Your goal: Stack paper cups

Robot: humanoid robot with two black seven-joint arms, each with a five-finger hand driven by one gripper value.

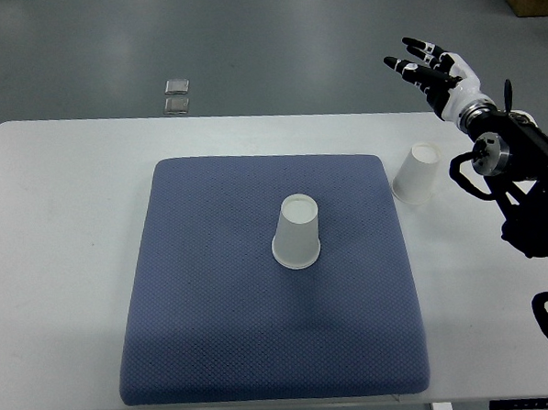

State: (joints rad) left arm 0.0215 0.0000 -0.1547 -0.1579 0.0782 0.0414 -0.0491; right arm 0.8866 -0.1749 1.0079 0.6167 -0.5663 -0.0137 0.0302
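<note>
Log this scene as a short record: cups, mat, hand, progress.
cup on mat: upside down, near the middle of the blue mat
cup off mat: upside down on the white table, just past the mat's right edge
mat: blue pad covering the middle of the table
right hand: raised beyond the table's far right corner, fingers spread, holding nothing
left hand: not in view
stacking: not yet done, cups apart
</note>
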